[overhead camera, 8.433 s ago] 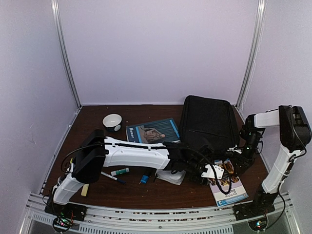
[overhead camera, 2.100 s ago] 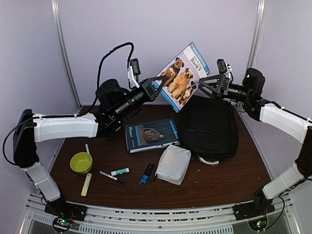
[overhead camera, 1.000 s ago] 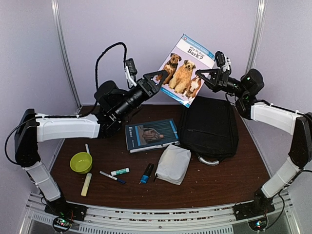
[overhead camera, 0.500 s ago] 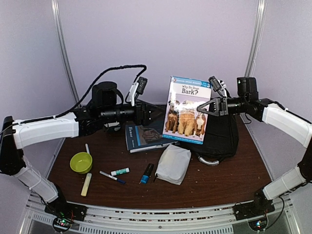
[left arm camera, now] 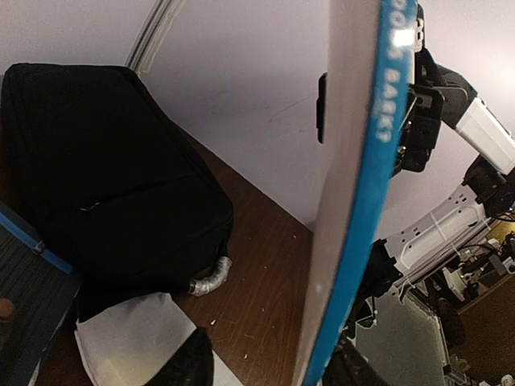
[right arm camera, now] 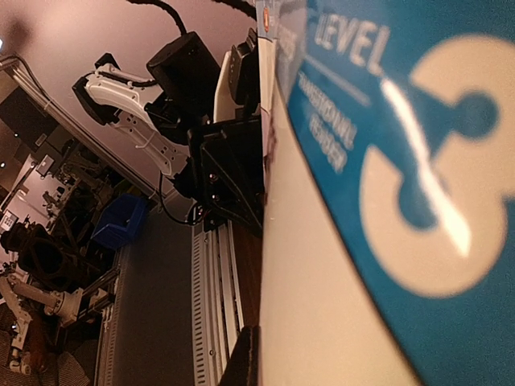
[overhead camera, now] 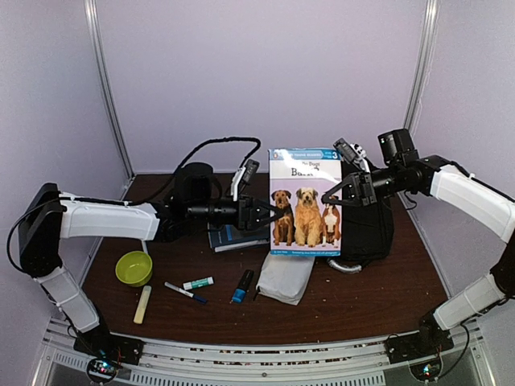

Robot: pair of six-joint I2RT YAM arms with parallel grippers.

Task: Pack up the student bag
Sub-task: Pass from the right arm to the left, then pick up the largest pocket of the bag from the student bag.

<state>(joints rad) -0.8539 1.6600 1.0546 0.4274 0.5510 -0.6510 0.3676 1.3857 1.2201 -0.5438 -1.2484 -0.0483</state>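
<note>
- The dog book [overhead camera: 306,207] is held upright in front of the student bag [overhead camera: 376,231], its right edge pinched between the closed fingers of the right gripper [overhead camera: 341,190].
- The book's opposite edge is straddled by the left gripper [overhead camera: 273,215], its fingers [left arm camera: 187,363] spread apart, not clamped.

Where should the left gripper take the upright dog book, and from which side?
Its free left edge, mid-height, approaching level from the left: the dog book hangs upright, cover forward, with the right gripper pinching the right edge.

You have the book [overhead camera: 305,201] upright between the left pincer [overhead camera: 273,214] and right pincer [overhead camera: 348,191], above the pouch [overhead camera: 286,277]. The student bag [overhead camera: 374,225] lies behind it, and the bowl [overhead camera: 133,268] sits far left on the tabletop [overhead camera: 378,297].
</note>
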